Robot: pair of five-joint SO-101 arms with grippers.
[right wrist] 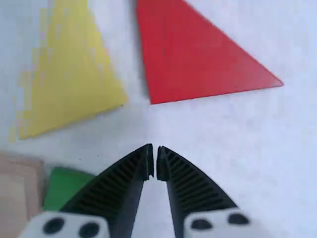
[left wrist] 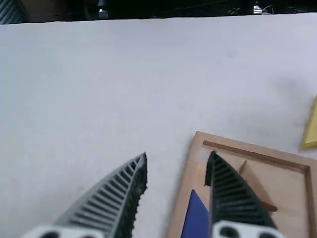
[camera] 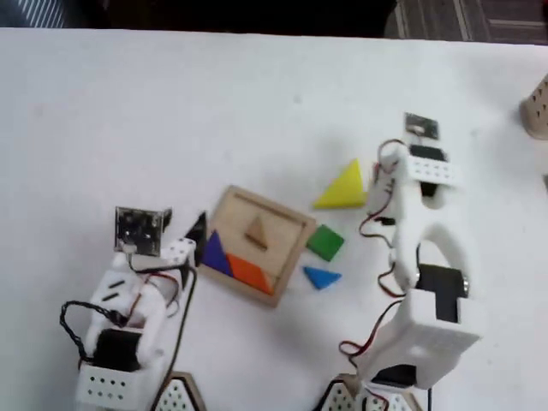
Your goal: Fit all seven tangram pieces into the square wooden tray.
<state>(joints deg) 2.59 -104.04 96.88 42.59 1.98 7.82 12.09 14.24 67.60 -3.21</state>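
The square wooden tray (camera: 287,240) sits turned at an angle in the middle of the high view. Its raised rim holds three pieces. A dark blue triangle (camera: 214,253) and an orange flat piece (camera: 251,271) lie touching along the lower left rim. A brown wooden triangle (camera: 257,229) lies alone near the centre, with bare wood around it toward the upper right rim.

Right of the tray, a green square piece (camera: 325,241) lies just beside the rim. A small light blue triangle (camera: 321,276) is below it, and a large yellow triangle (camera: 342,187) is above, apart from the tray. A large red triangle (right wrist: 193,59) lies near the yellow one, with a narrow strip of table between their edges.

The left gripper (camera: 197,228) is at the tray's left corner with its jaws spread wide and nothing between them. One finger (left wrist: 225,191) hangs over the tray's corner, and the other is over bare table outside the rim. The right gripper (right wrist: 154,151) has its jaws pressed together on nothing, tips over bare table just short of the gap between the yellow and red triangles.

The white table (camera: 128,111) lies open across the upper left and top of the high view. Its far edge runs along the top, with a dark room beyond. A tan perforated block (camera: 536,107) stands at the right edge.
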